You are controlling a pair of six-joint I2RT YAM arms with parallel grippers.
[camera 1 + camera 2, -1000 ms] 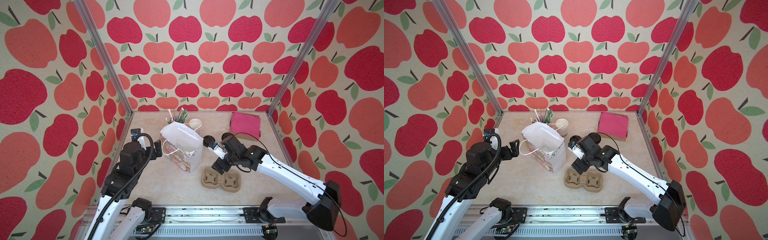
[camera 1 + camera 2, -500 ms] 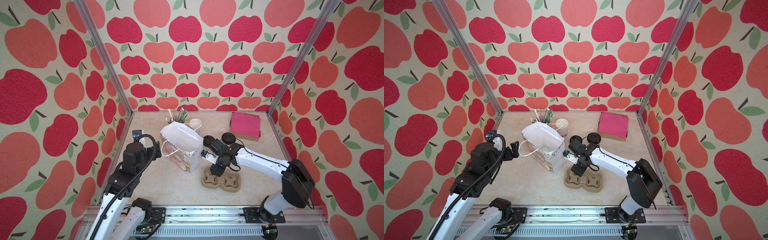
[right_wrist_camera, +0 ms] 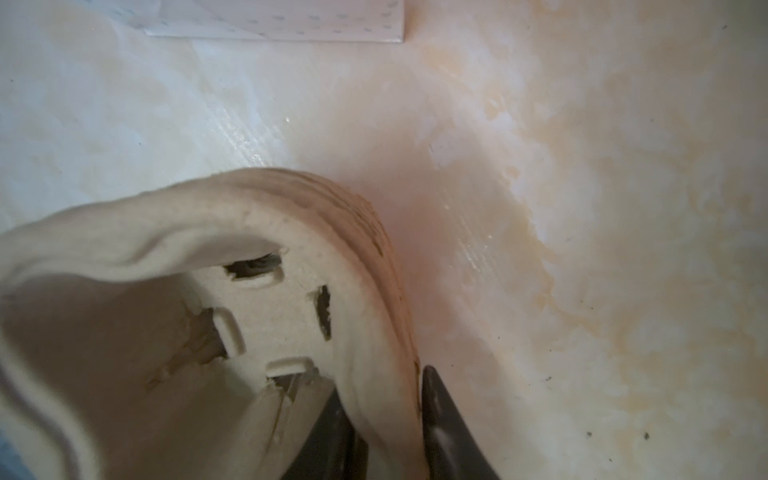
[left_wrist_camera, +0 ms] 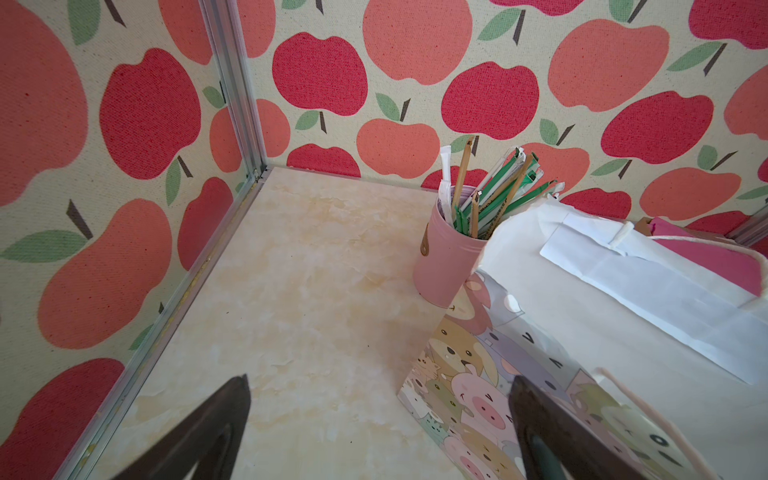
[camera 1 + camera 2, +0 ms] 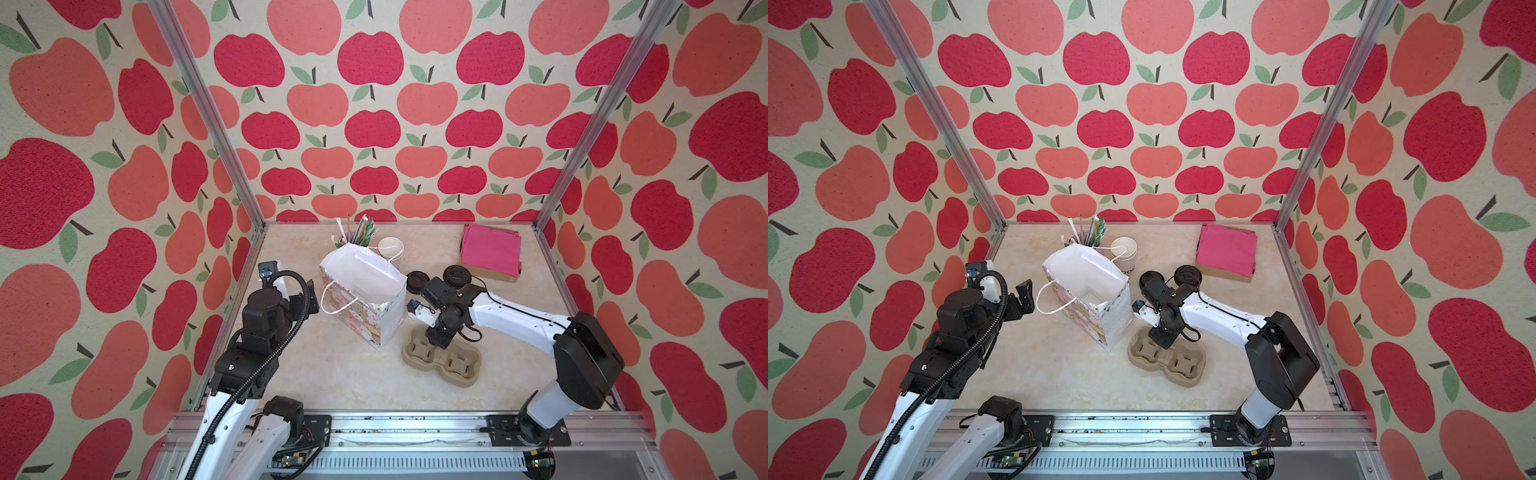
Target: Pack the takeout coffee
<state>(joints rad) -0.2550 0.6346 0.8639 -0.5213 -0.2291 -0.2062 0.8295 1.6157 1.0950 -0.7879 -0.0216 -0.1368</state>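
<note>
At near-centre worktop [image 5: 332,374], right end effector [image 5: 434,343] clamped on pulp carrier [image 5: 461,365] rim; cup [image 5: 390,248] lies well beyond it, behind bag [image 5: 361,274], right arm nearer. Left end effector [image 5: 307,298] apart.

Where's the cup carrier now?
In both top views the cup carrier lies right of centre, just front-right of the gift bag; the right gripper grips its rim.

Left arm [image 5: 254,345] first: my white shells low down, chunky black joint housings above, and a ribbed black cable conduit [image 5: 306,296] looping past a white wrist camera block [image 5: 277,277]. Over to my right arm [image 5: 519,322]: slim white links dotted with small dark screws, a thin black cable [image 5: 524,312] and a bulky black elbow housing [image 5: 586,361]. Both sit on black plates on a silver aluminium rail [image 5: 395,428].
</note>
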